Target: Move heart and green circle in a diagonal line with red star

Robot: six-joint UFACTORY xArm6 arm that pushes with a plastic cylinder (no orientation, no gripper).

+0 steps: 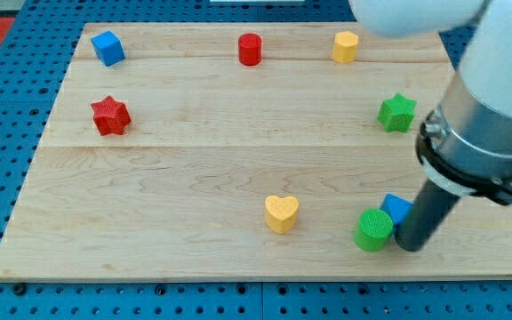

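Pale wooden board point(238, 178) on blue pegboard table point(7, 133), blocks scattered.

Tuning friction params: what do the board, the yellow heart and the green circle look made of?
Board: pale wood, visible grain and plank seams, smooth low-sheen finish. Yellow heart and green circle: solid-coloured, matte, probably painted wood or plastic; can't tell which.
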